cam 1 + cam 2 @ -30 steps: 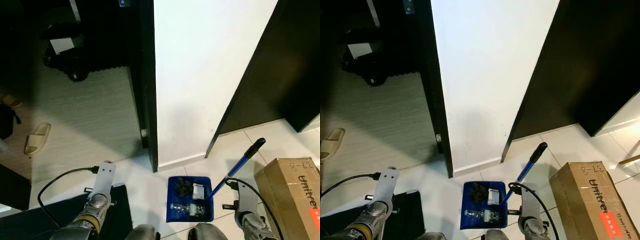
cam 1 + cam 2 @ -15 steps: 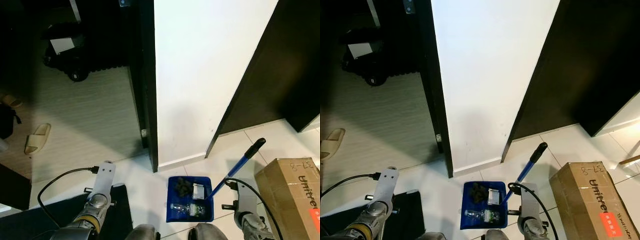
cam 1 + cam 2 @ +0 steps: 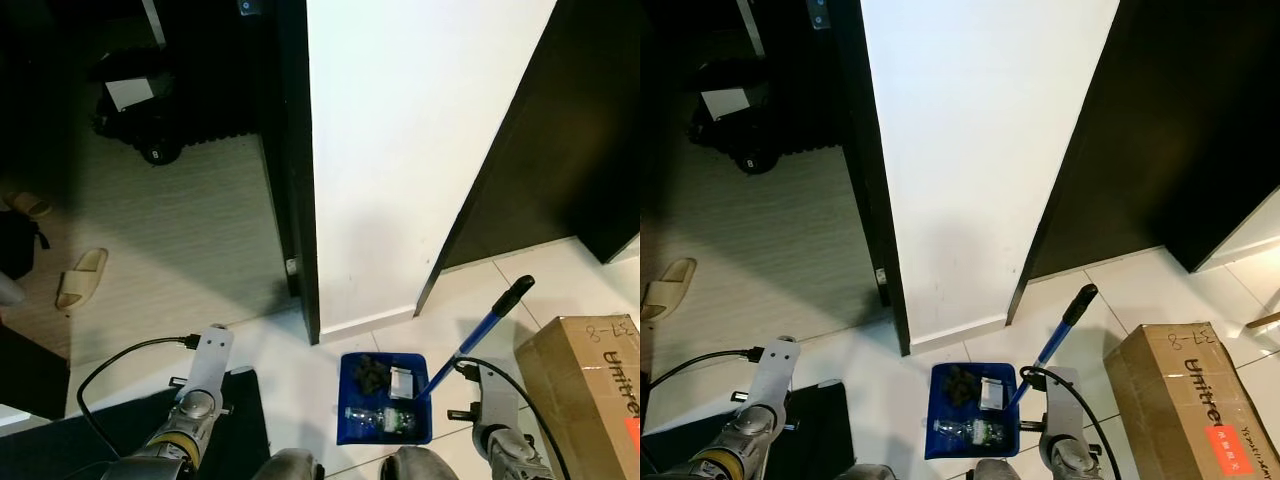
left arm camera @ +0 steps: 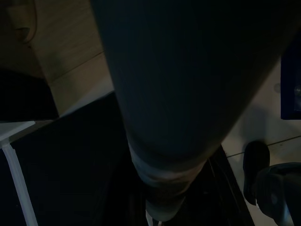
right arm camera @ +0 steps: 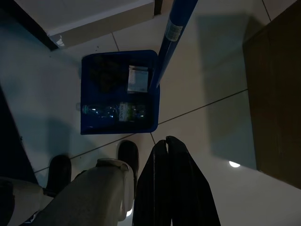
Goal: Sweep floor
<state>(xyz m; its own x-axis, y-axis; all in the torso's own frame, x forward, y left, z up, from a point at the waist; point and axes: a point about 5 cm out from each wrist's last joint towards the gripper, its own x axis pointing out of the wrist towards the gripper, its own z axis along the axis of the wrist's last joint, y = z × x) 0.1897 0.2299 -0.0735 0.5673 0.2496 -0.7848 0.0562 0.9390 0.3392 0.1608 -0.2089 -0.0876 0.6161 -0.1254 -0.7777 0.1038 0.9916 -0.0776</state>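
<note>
Blue dustpan (image 3: 385,398), loaded: plastic bottle (image 5: 115,112), scraps; light, rigid, tippable; best held high on long handle (image 3: 480,328); right gripper (image 5: 169,155) clenched empty, left's state undeterminable.

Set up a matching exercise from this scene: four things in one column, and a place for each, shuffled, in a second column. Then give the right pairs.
Things:
1. bottle
2. box
3. slipper
4. dustpan

Places:
A. on the wood floor at the robot's far left
B. on the tiles before the white wall's end
C. lying inside the dustpan
D. on the tiles at the robot's right

Pairs: 1-C, 2-D, 3-A, 4-B
</note>
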